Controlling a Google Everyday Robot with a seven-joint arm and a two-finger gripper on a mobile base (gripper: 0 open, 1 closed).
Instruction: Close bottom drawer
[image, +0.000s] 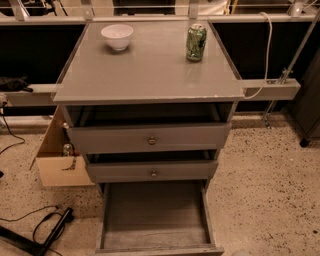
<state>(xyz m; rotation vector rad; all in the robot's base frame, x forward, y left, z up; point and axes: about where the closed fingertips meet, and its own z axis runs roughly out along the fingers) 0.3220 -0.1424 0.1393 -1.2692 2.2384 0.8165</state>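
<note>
The bottom drawer (155, 220) of the grey cabinet is pulled far out toward me, its grey wood-grain inside bare. Its low front edge (160, 250) runs along the bottom of the camera view; its knob is out of view. Above it, the middle drawer (152, 171) and the upper drawer (150, 139) each stand slightly open and show a small round knob. My gripper and arm are out of view.
A white bowl (117, 36) and a green can (196, 42) stand on the cabinet top (150, 75). An open cardboard box (57, 160) sits on the floor at the left, with black cables (45, 230) in front of it. Speckled floor lies at the right.
</note>
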